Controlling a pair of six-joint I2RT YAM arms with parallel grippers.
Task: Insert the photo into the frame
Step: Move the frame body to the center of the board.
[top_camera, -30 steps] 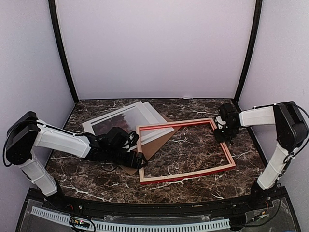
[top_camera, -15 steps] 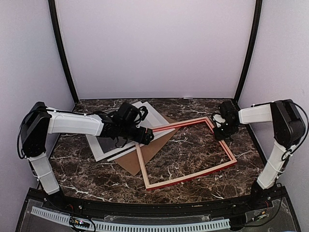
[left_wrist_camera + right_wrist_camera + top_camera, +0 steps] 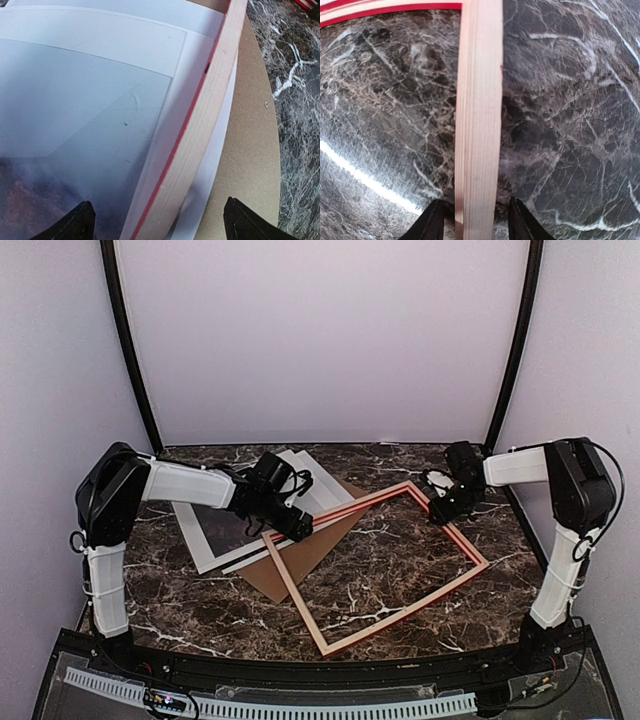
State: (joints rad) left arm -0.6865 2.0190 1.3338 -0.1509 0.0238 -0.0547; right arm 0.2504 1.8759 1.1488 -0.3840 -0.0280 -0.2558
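Note:
The frame (image 3: 410,606) lies skewed on the marble, pale wood showing with a red edge, its left corner over the papers. The photo (image 3: 226,527), with reddish trees under grey sky, lies at the back left beneath that corner. My left gripper (image 3: 303,527) hovers open over the left corner. In the left wrist view the rail (image 3: 200,125) runs between wide-apart fingers (image 3: 82,222) above the photo (image 3: 75,110). My right gripper (image 3: 437,510) straddles the far right rail. There the rail (image 3: 479,100) passes between the fingers (image 3: 432,222) with a slim gap on each side.
A brown backing board (image 3: 300,558) lies under the papers and the frame's left corner, seen too in the left wrist view (image 3: 255,140). White sheets (image 3: 315,475) stick out behind the photo. Black posts and lilac walls close in the marble table (image 3: 400,550).
The frame has swung round, its near corner now closer to the front edge. My left arm moved from the front left to over the frame's left corner. The right jaws loosened off the rail.

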